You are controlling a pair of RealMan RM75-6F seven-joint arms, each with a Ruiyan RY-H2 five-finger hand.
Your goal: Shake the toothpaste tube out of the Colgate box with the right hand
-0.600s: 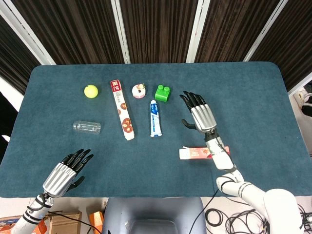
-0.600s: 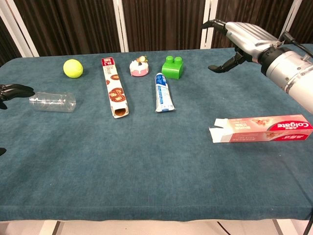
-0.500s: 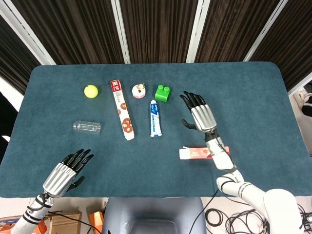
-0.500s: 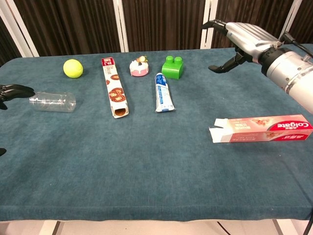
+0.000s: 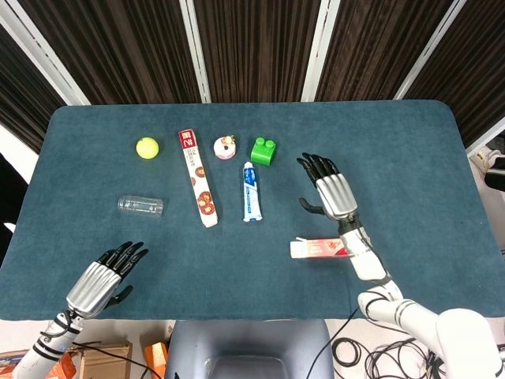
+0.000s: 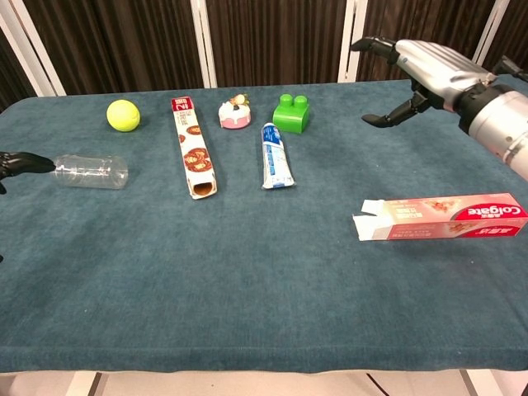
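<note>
The red and white Colgate box (image 6: 441, 218) (image 5: 317, 249) lies flat on the blue table at the right, its left end flaps open. A white and blue toothpaste tube (image 6: 276, 156) (image 5: 251, 192) lies on the cloth near the middle, apart from the box. My right hand (image 5: 334, 189) (image 6: 417, 71) hovers above and beyond the box, fingers spread, holding nothing. My left hand (image 5: 99, 282) hovers open near the front left edge; only its fingertips (image 6: 21, 162) show in the chest view.
A long white snack box (image 5: 197, 177) with a red end, a clear plastic bottle (image 5: 140, 206) on its side, a yellow ball (image 5: 147, 148), a small doughnut toy (image 5: 225, 147) and a green block (image 5: 263, 150) lie across the left and middle. Dark curtains hang behind the table.
My right hand has shifted slightly to the right and toward the front. My left hand has drawn back a little toward the front edge. The box and tube lie still.
</note>
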